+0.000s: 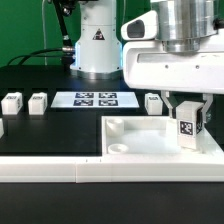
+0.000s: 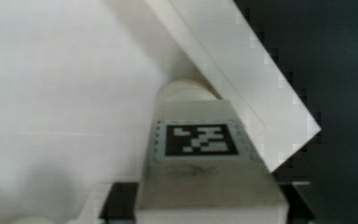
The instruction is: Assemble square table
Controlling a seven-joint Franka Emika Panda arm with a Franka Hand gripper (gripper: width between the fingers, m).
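The long white border wall (image 1: 60, 172) runs along the bench's near edge. The square tabletop (image 1: 140, 150) lies just behind it, toward the exterior view's right. Over the tabletop's near corner on that side hangs the gripper (image 1: 187, 116), its fingers (image 1: 171, 110) pinching an upright leg (image 1: 187, 130) by its sides. The leg's lower end is down inside the raised rim, but I cannot tell whether it is seated in a socket. Two loose legs (image 1: 38, 101) stand near the bench's far edge, to the exterior view's left of the marker board (image 1: 95, 99), and a third leg (image 1: 153, 101) stands to its right.
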